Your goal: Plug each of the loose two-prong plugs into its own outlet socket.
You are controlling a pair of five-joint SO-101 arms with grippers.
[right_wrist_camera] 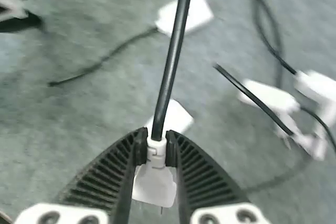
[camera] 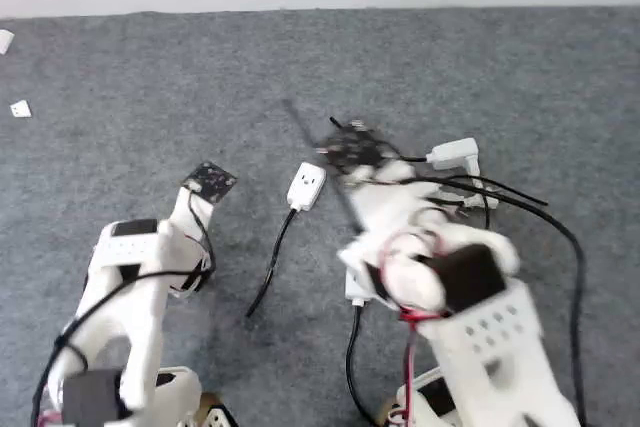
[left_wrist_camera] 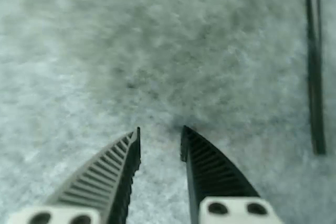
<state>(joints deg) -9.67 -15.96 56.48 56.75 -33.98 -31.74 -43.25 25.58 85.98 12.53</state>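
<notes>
Pinching the white two-prong plug (right_wrist_camera: 154, 182) at its cord end, the right gripper (right_wrist_camera: 156, 141) should carry it over to the left gripper.

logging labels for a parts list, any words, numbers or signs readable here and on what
None can be read in these views.
outlet socket: dark slots show, no legible mark.
plug in the right tool: plain white, no print visible.
small white scrap: too small to tell.
</notes>
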